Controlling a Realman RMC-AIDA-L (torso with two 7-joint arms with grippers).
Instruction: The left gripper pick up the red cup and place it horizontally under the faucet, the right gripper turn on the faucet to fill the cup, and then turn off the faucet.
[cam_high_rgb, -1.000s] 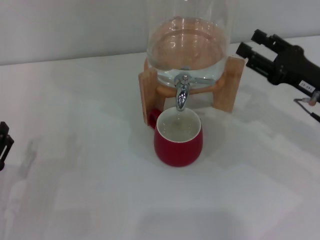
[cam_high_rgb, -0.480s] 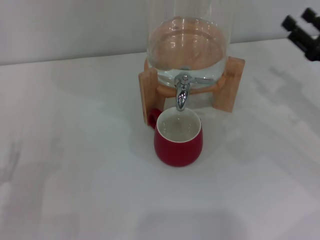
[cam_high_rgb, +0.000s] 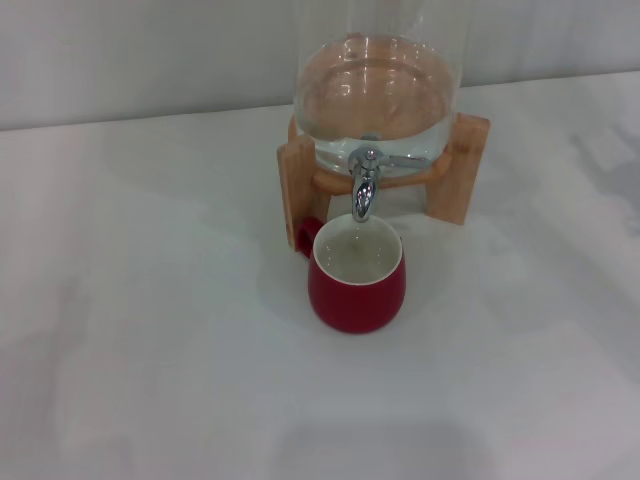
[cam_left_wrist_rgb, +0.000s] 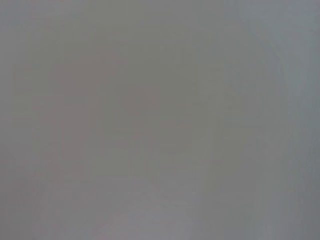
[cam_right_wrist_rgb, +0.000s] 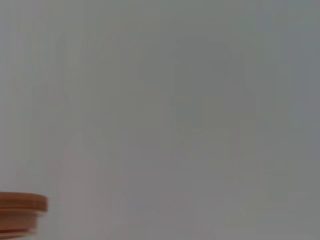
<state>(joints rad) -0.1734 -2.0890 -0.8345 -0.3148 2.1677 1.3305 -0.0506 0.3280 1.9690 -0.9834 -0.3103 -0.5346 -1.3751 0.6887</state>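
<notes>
The red cup (cam_high_rgb: 357, 277) stands upright on the white table, directly below the chrome faucet (cam_high_rgb: 364, 187), with liquid inside and its handle toward the left wooden leg. The faucet protrudes from the clear glass jar (cam_high_rgb: 375, 90) on its wooden stand (cam_high_rgb: 296, 190). No water stream shows from the spout. Neither gripper is in any view. The left wrist view shows only a plain grey surface.
The white table (cam_high_rgb: 150, 330) spreads around the stand. A wall runs along the back. The right wrist view shows a wooden edge (cam_right_wrist_rgb: 20, 212) at one corner against plain grey.
The right gripper withdrew from beside the jar toward the upper right and left the head view. The left gripper at the left edge also left the view. The cup and faucet stayed still.
</notes>
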